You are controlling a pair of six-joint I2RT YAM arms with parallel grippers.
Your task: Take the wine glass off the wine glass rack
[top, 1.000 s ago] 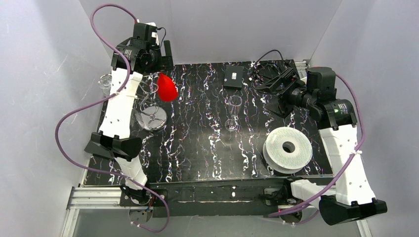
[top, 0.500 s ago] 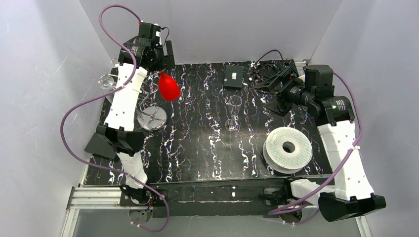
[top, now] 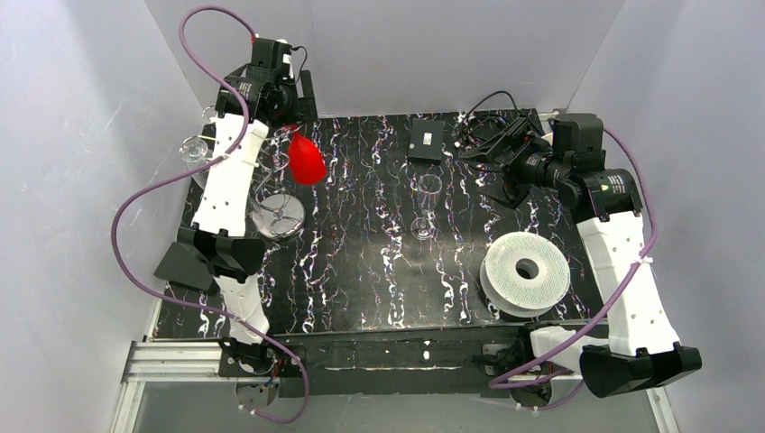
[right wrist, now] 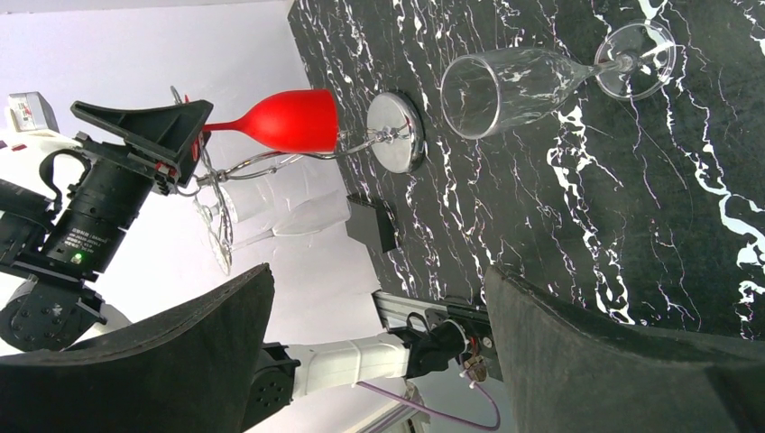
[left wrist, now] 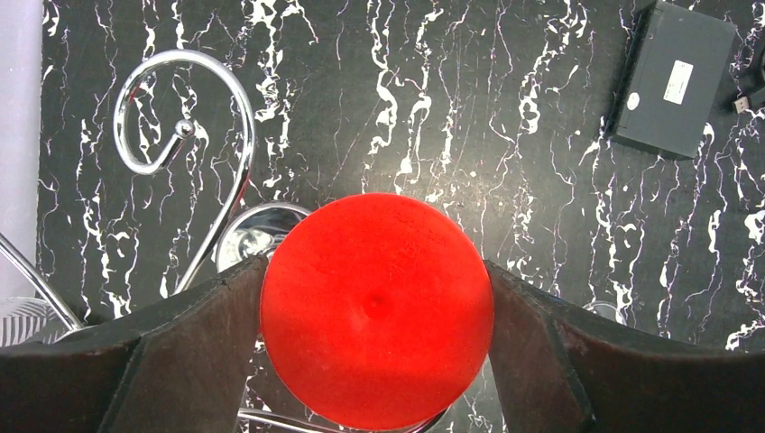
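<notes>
The glass [left wrist: 374, 311] is clamped by the left gripper [right wrist: 189, 129]; the right gripper [right wrist: 379, 280] is spread, empty. The glass should be drawn straight clear of the rack [top: 275, 218] at left.

Stem of red wine glass [left wrist: 376, 311] hidden behind own foot; wine glass rack [left wrist: 184, 130] base mostly covered.

A white ridged spool [top: 525, 271] lies flat at the right front of the black, white-veined desk [top: 361, 262]. A clear flute [top: 427, 206] stands upright mid-desk, apart from the spool. A small black box [top: 426, 142] lies near the far edge, with tangled cables [top: 483, 122] beside it.
</notes>
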